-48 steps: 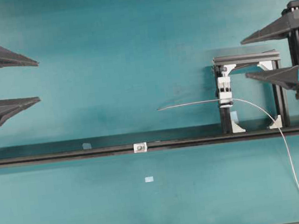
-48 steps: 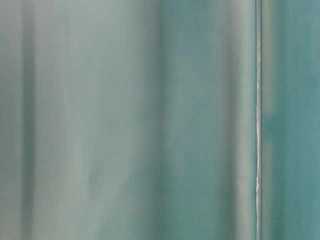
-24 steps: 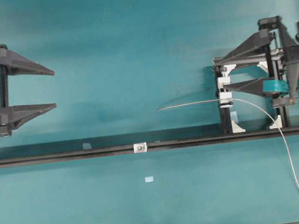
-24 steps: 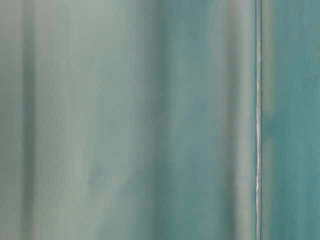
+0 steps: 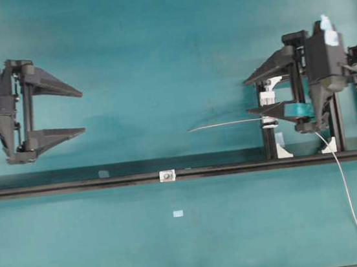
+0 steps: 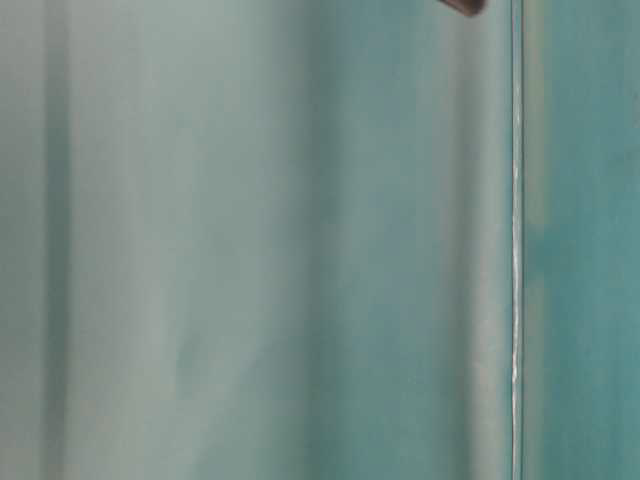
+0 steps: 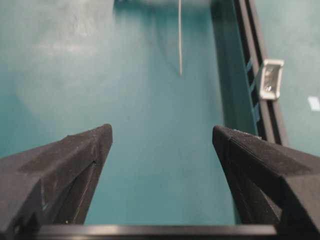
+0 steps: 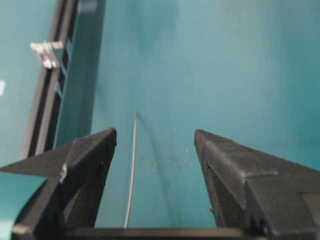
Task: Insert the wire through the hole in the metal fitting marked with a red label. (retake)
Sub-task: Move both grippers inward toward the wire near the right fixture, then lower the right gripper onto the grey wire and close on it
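Teal matting covers the bench, crossed by a black rail point(image 5: 74, 185) that carries the metal fitting point(image 5: 167, 175); the wire point(image 5: 229, 123) juts out above that rail, well apart from the fitting, while the left gripper point(image 5: 81, 110) and right gripper point(image 5: 248, 96) both stand spread and empty. Being thin, light and whippy, it likely wants pinching near its bare tip. The left wrist view shows the hole point(image 7: 269, 88); the table-level view is a blur.

A black rail point(image 5: 74, 185) crosses the teal table point(image 5: 154, 45); a small pale rectangle point(image 5: 178, 213), perhaps tape, lies below.
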